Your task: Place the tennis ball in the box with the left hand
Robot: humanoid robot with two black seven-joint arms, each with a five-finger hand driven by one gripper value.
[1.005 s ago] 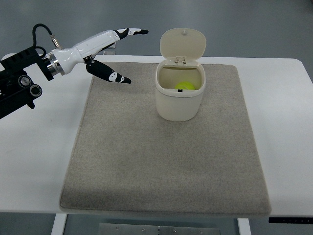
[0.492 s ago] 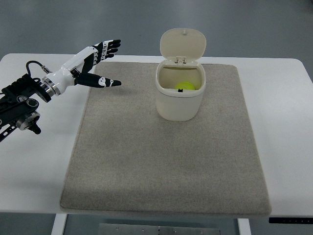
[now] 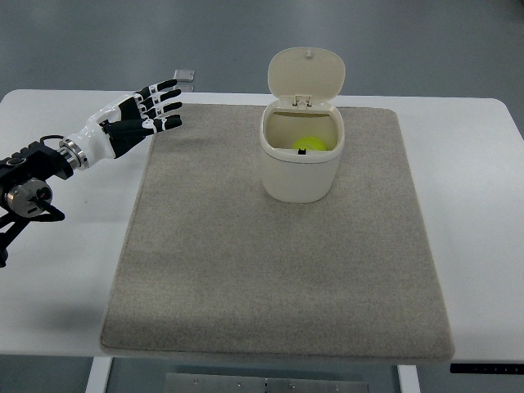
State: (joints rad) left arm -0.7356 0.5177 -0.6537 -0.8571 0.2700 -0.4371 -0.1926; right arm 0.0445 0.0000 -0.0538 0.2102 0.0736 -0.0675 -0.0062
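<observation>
Left hand (image 3: 139, 117) over mat's far left corner, fingers spread, holding nothing. Ball (image 3: 309, 144) lies inside box (image 3: 300, 164), lid up, at mat's (image 3: 270, 278) far centre. Placing looks done; next move likely arm clearing off left. Small grey tab (image 3: 186, 76) near table's (image 3: 65, 270) far edge. Nothing blocks.

We have one view only, looking steeply down from the robot's side onto the white counter (image 3: 475, 164), far enough back to take in the whole grey mat (image 3: 278, 278); grey floor fills the top of the frame, and the counter's near edge runs along the bottom
</observation>
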